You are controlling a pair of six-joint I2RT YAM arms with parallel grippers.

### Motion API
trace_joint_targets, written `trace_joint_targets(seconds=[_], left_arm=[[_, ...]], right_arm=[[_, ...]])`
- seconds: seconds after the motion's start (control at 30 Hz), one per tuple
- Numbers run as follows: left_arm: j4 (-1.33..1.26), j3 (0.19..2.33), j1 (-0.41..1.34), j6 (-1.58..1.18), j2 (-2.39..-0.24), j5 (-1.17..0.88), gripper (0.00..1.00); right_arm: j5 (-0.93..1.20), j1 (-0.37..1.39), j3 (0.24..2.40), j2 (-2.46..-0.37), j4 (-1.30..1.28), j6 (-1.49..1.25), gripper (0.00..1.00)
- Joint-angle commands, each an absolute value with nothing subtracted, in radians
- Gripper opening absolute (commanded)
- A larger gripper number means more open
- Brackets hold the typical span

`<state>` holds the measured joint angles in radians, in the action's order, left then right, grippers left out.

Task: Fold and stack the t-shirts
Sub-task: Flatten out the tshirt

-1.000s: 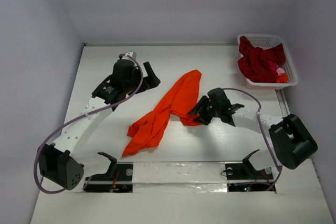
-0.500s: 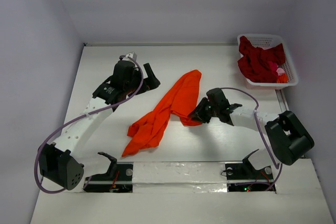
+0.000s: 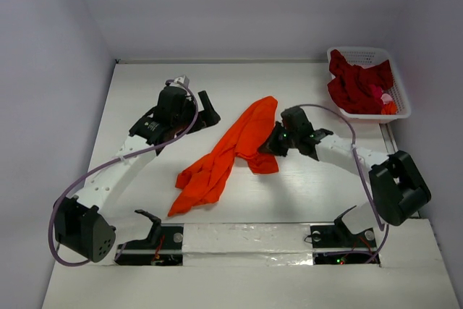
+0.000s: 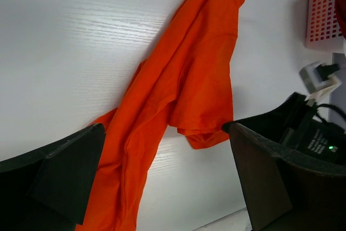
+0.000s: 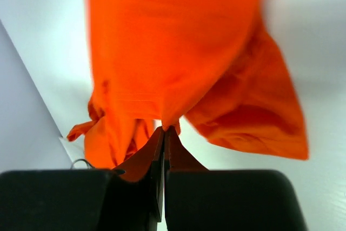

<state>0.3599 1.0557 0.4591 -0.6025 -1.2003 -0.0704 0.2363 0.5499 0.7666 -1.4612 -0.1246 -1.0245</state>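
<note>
The orange t-shirt [image 3: 228, 151] lies crumpled in a long diagonal strip at the middle of the table [image 3: 145, 85], much as 1 second ago; the right gripper [image 3: 269, 144] has slid up and in against its right edge, and its jaws, apart before, are now pressed together, pinching a fold of that orange cloth; the left gripper [image 3: 207, 108] stays spread wide beside the shirt, touching nothing; the dark red t-shirts [image 3: 354, 81] and a pink one [image 3: 385, 97] sit heaped in the white basket [image 3: 401, 103] at the far right corner.

Robot lab cell: bare white worktop [image 3: 145, 85] boxed in by plain pale walls [image 3: 51, 70], robot arms [image 3: 116, 170] bolted along near edge.
</note>
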Motion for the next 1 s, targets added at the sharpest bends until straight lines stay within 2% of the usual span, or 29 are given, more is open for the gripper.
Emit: trace_joint_targets(seconds=[0.0,0.13,0.37,0.67,0.83,0.97], left_arm=[[0.345,1.042,0.465,-0.598,-1.174,-0.061,0.99],[0.351,1.008,0.465,-0.595,-1.161,-0.067,0.99],[0.281,0.934,0.465,-0.618,-1.082,-0.121,0.99],[0.219,0.876,0.474,-0.666,-1.101,-0.244,0.99],[0.164,0.792,0.474,-0.655,-1.02,-0.32,0.99],[0.216,0.755,0.474,-0.655,-0.967,-0.279,0.99]], right_arm=[[0.226,0.545,0.984,-1.465,-0.285,-0.806,0.0],[0.125,0.545,1.34,-1.474,-0.509,-0.641,0.0],[0.121,0.535,1.676,-1.512,-0.692,-0.571,0.0],[0.136,0.517,1.778,-1.552,-0.735,-0.541,0.0],[0.147,0.508,1.819,-1.585,-0.746,-0.534,0.0],[0.164,0.47,1.825,-1.603,-0.741,-0.535,0.0]])
